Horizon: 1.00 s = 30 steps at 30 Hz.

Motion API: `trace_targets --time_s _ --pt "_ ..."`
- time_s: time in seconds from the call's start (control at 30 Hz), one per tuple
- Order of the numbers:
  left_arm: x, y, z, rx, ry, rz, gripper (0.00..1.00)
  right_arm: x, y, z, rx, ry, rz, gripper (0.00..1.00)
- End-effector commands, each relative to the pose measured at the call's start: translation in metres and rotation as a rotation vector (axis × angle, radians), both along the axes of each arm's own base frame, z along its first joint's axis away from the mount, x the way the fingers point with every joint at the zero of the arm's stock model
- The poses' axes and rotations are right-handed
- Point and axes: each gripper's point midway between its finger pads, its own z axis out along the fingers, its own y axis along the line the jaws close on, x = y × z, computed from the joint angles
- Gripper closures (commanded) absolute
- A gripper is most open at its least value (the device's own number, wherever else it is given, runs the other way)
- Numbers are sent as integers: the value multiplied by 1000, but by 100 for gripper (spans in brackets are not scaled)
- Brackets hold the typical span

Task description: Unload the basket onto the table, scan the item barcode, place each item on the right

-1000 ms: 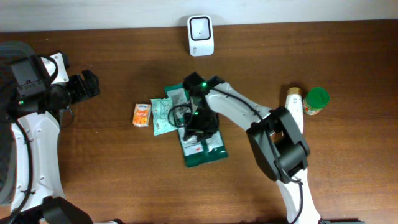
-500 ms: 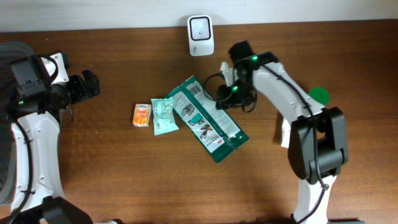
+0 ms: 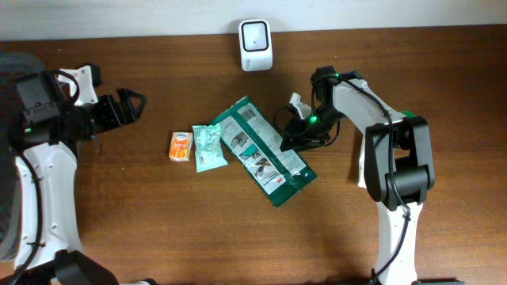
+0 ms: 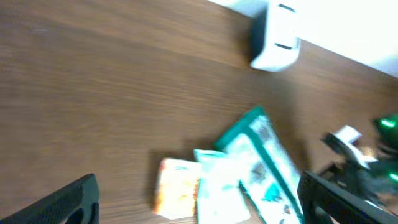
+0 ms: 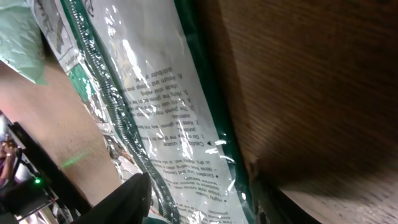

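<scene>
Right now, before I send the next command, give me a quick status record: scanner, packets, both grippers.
scanner: at the far edge of the table, apart from every item
green package: flat mid-table, lying at a slant
pale green packet: against the green package's left side
orange packet: leftmost, beside the pale green packet
right gripper: at the green package's right edge, a finger on either side; grip unclear
left gripper: open, empty, off to the left
</scene>
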Motion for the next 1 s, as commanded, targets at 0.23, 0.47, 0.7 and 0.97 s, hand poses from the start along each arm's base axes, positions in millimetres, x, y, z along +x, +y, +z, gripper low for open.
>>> trace_targets --time_s 0.23,0.47,0.7,0.97 --pt "11 -188 -99 -93 303 -217 61 -20 54 3 59 107 -33 50" --pt "1 -216 -170 -67 503 -122 95 -6 46 3 68 62 -52 50" --pt "20 -187 -183 9 448 -86 100 -39 73 20 57 120 18 50" --pt "32 -140 -186 27 448 16 100 -66 107 2 -117 114 49 63"
